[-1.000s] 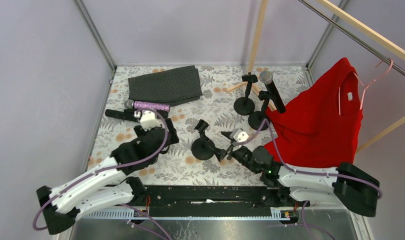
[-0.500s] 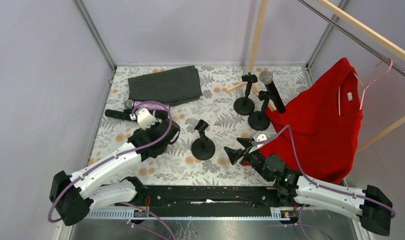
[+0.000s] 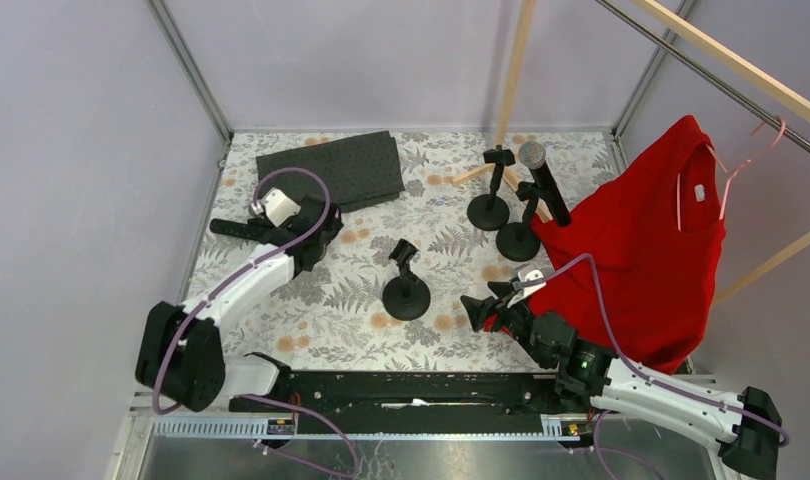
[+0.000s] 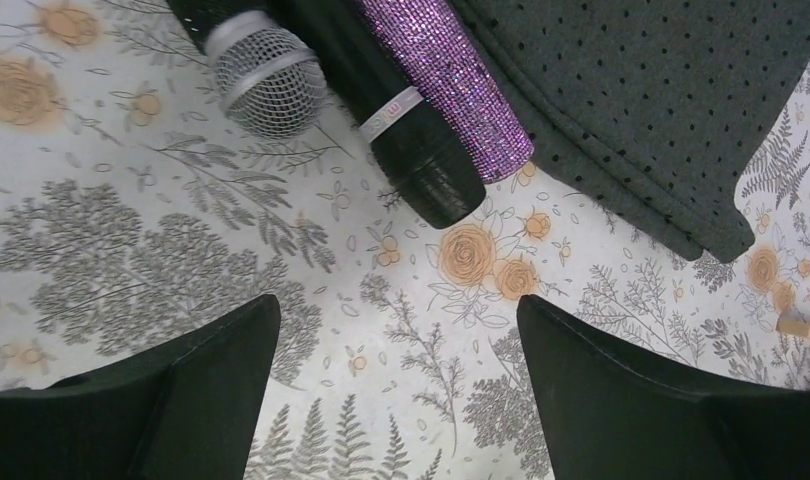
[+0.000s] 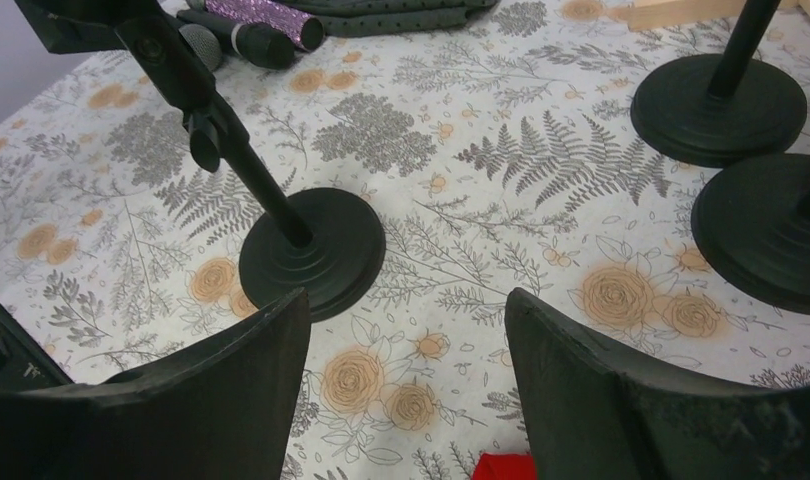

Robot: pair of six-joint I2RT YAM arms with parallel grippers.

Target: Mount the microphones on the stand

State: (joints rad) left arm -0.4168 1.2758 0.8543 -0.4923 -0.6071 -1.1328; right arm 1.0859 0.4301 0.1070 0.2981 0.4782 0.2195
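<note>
The left gripper [image 4: 396,312] has reached out over the purple glitter microphone [image 4: 443,85] and a black microphone [image 4: 421,165]. They lie together near the table's [image 4: 131,260] left edge. They look hard, light and slippery, so the middle is best to grab. Its claw is spread wide and empty; so is the right gripper [image 5: 406,318].

Robot lab test cell, grey panel walls [image 3: 361,60], metal frame posts [image 3: 189,68]

Bare table [image 3: 321,320] lies open along the near edge. One stand [image 3: 406,292] blocks the middle; two stands [image 3: 489,208] and a red shirt [image 3: 631,250] crowd the right edge.
</note>
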